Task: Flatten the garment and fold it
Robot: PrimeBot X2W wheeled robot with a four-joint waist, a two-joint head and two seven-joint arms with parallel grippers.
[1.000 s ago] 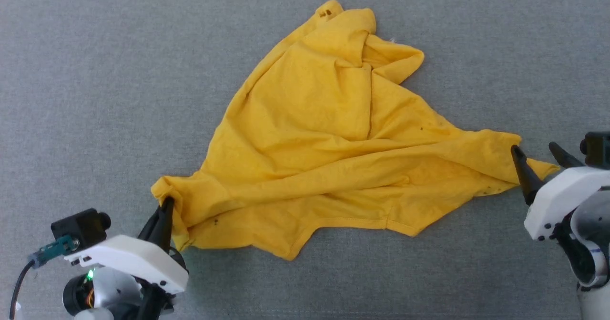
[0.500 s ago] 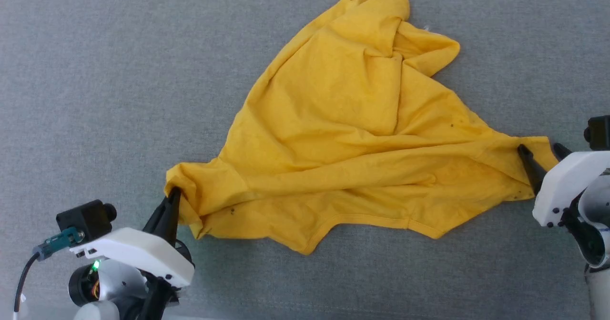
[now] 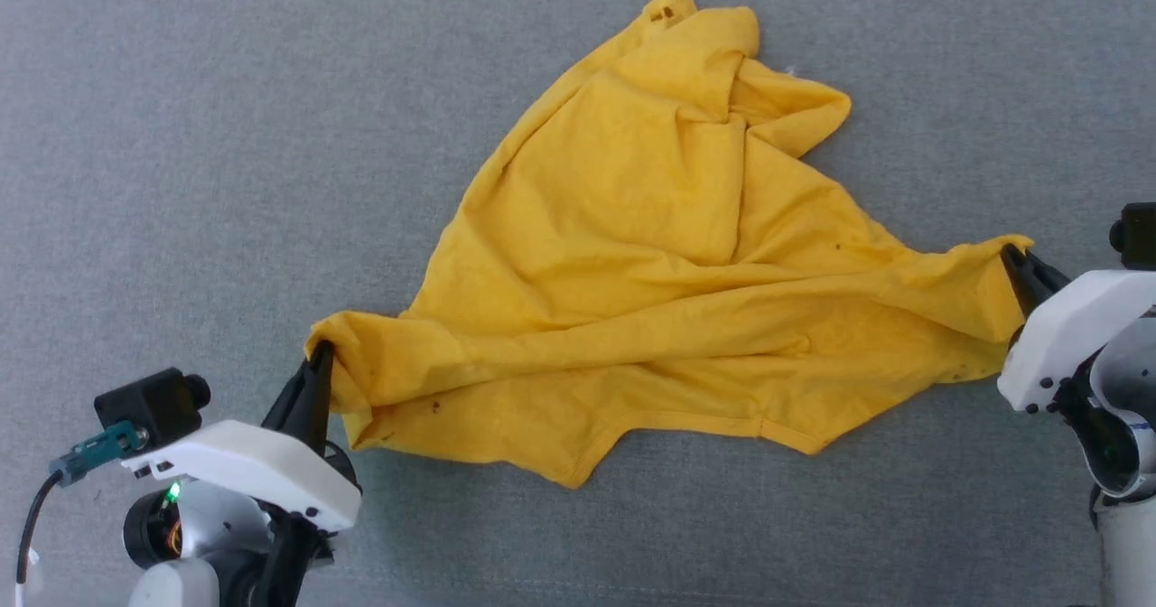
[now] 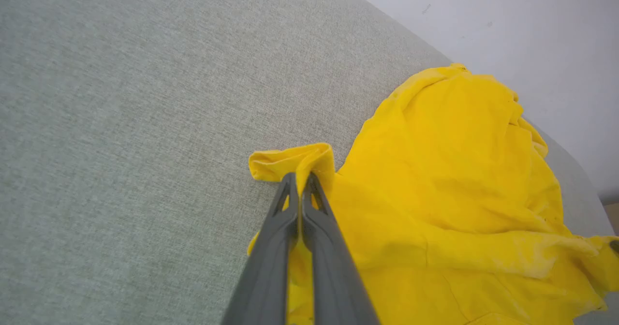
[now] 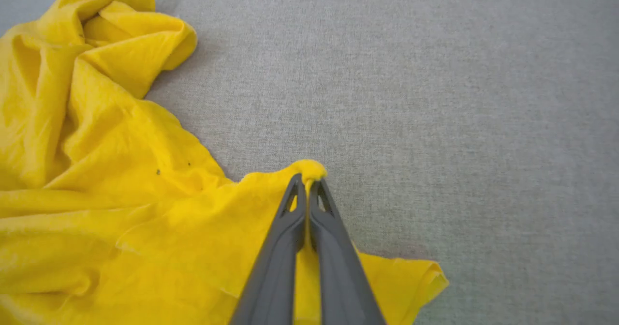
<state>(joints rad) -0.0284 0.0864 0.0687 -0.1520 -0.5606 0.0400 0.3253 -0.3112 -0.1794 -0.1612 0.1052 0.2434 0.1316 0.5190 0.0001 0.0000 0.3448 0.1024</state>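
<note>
fabric is pinched at both ends: the left gripper (image 3: 318,360) has its jaws pressed together on a bunched corner at the near left of the garment (image 3: 632,255), and the right gripper (image 3: 1019,264) has its jaws closed on the corner at the right tip. the yellow shirt lies crumpled in a rough triangle on the grey cloth surface (image 3: 181,137), its peak heaped at the far side and a hemmed edge lying loose on the near side. holding two opposite corners looks meant for drawing them apart, so the ridge between them goes taut and the wrinkles spread. flattening seems barely begun; folding is not yet started.
</note>
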